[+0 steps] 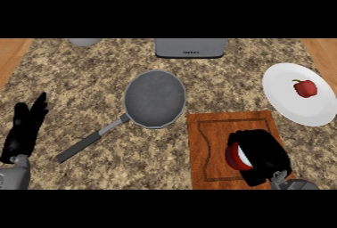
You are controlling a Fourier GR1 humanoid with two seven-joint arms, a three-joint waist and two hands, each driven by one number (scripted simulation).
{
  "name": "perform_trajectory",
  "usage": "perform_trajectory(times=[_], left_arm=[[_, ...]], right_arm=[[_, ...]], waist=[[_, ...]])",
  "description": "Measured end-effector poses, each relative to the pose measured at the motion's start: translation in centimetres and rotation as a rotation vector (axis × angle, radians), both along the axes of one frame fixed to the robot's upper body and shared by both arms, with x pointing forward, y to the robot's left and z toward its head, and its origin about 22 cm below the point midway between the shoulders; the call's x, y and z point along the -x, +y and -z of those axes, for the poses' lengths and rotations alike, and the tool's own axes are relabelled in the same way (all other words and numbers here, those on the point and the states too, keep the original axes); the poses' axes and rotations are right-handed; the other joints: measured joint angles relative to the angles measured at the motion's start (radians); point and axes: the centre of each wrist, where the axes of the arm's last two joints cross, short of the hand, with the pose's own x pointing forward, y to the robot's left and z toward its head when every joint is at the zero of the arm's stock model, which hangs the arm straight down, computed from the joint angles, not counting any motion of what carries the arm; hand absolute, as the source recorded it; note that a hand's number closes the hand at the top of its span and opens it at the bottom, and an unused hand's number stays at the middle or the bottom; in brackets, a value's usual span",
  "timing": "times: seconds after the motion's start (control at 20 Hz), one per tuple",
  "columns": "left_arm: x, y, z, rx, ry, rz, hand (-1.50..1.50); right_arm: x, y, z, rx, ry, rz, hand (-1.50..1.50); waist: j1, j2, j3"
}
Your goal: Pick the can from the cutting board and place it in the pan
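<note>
Granite tabletop (pixel 79 80). Centre: pan (pixel 154 99), nothing inside. Far right: white plate (pixel 289 100) holding red pepper (pixel 305 88). Near right: cutting board (pixel 214 133); right robot hand (pixel 263 156) curled around red can (pixel 236 156) there. Left robot hand (pixel 25 127) resting, fingers straight.

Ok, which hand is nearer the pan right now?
Right, narrowly. The right hand sits below-right of the pan, fingers curled round the can on the cutting board. The left hand rests open at the left edge.
</note>
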Motion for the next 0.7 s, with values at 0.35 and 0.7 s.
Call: perform_trajectory(times=[0.35,0.7], left_arm=[[-0.6,0.4,-0.5,0.002,0.007,-0.002,0.0],[0.6,1.1,0.2,-0.004,0.013,-0.037,0.0]], right_arm=[[0.2,0.2,0.2,0.024,-0.071,-0.005,1.5],[4.9,3.0,1.7,0.008,-0.126,0.434,1.5]], waist=[[-0.003,0.0,0.0],[-0.036,-0.016,-0.009]])
